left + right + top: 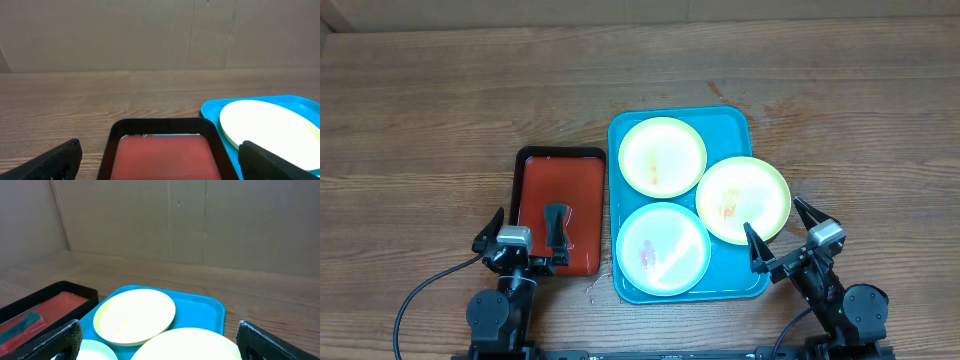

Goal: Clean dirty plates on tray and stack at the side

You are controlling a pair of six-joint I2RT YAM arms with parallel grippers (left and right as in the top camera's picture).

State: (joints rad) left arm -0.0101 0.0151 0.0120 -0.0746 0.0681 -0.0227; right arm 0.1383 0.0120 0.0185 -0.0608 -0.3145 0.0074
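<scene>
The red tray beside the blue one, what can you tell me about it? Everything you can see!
The red tray is a rectangle with rounded corners, a shiny red-brown floor and a raised black rim, plastic by its look. It lies flat on the wooden table, just left of the turquoise tray; whether they touch is unclear. None of the plates is in it. A dark strip shows over its near half; I cannot tell what it is.
</scene>
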